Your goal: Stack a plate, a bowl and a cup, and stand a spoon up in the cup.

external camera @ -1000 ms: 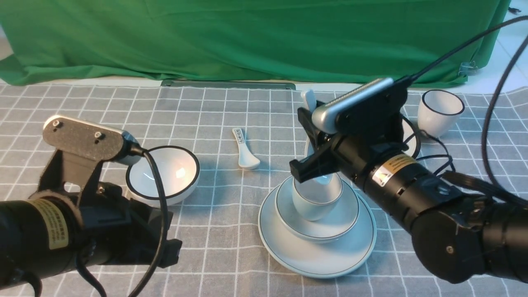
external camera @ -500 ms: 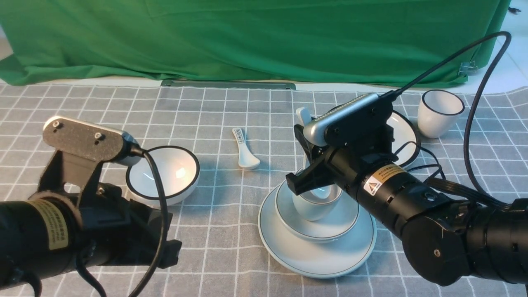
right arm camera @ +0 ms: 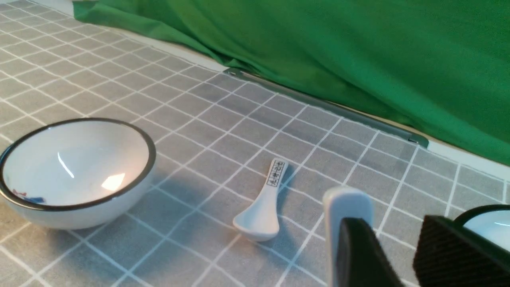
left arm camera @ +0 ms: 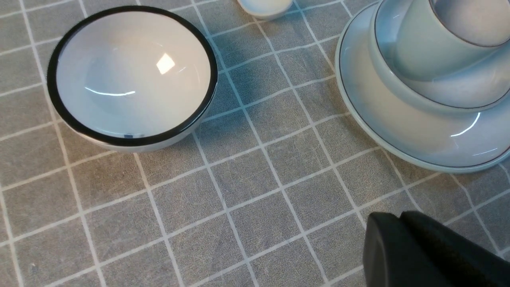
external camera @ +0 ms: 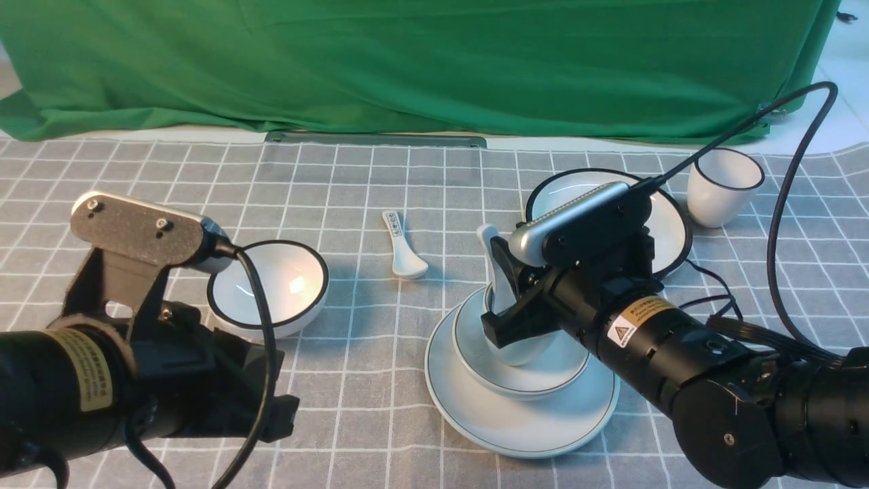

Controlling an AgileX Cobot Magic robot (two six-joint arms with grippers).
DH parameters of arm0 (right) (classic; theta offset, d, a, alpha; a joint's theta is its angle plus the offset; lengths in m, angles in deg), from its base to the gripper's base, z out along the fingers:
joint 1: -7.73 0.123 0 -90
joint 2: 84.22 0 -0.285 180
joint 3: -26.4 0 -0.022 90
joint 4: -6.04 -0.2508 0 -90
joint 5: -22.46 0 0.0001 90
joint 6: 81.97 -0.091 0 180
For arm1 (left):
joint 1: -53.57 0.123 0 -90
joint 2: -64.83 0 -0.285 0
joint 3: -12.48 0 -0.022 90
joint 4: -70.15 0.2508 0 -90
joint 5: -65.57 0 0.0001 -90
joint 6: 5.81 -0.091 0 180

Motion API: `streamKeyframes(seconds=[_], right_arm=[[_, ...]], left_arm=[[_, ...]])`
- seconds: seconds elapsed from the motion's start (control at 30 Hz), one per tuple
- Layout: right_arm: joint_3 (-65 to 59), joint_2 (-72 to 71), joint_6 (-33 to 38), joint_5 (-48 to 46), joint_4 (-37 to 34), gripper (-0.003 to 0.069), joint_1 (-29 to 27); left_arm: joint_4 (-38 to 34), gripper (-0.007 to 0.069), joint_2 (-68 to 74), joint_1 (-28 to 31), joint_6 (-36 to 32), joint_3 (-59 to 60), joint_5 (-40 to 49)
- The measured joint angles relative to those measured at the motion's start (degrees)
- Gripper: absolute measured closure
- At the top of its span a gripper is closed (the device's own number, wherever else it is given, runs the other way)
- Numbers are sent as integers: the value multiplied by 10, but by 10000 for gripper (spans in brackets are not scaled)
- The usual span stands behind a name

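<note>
The pale plate (external camera: 516, 421) lies right of centre with the pale bowl (external camera: 543, 377) on it and the cup (external camera: 519, 350) in the bowl. The white spoon (external camera: 490, 255) stands in the cup, its handle leaning up and left. My right gripper (external camera: 506, 299) hovers just over the cup and is open. In the right wrist view the spoon handle (right arm camera: 346, 207) rises beside one finger, and only cloth shows in the gap of the right gripper (right arm camera: 392, 225). My left gripper (left arm camera: 400, 217) is shut and empty, low at the near left, apart from the plate (left arm camera: 398, 135).
A black-rimmed bowl (external camera: 268, 288) sits at the left. A short patterned spoon (external camera: 404, 248) lies mid-table. A black-rimmed plate (external camera: 669, 224) is behind the right arm, and a black-rimmed cup (external camera: 723, 185) stands at the far right. Green cloth hangs along the back edge.
My right gripper came down and toward me with the spoon, setting its bowl end in the cup, and the jaws have parted. The left arm stayed still.
</note>
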Motion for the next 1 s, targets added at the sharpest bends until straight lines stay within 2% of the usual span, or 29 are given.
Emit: streamKeyframes(seconds=[0.17, 0.33, 0.37, 0.4, 0.43, 0.47, 0.53, 0.63, 0.7, 0.87, 1.0], right_arm=[[0, -28, -2, -23, 0, 403, 0], [0, -116, -9, -149, -1, 412, 0], [0, -151, -10, -207, -1, 424, -1], [0, -156, -11, -215, -1, 428, -1], [0, -208, -11, -292, -1, 456, -3], [0, -219, -11, -306, -1, 459, -3], [0, -287, -11, -381, -1, 521, -8], [-1, -332, -11, -430, -1, 567, -18], [-1, -402, -11, -484, -2, 623, -37], [-7, -511, -11, -540, -1, 640, -62], [-11, -590, -14, -549, -1, 640, -65]], left_arm=[[0, 615, 0, 0, 20, 0, 1], [-10, 615, 0, 0, 29, 0, 7], [-15, 615, 0, 0, 29, 0, 7], [-18, 615, 0, 0, 29, 0, 8], [-25, 615, 0, 0, 29, 0, 9], [-26, 615, -1, 0, 29, 0, 9], [-28, 615, -8, 0, 29, 0, 10], [-28, 615, -21, 0, 29, 0, 10], [-28, 615, -50, 0, 29, 0, 10], [-29, 615, -124, 0, 29, 0, 9], [-30, 615, -186, 0, 29, 0, 15]])
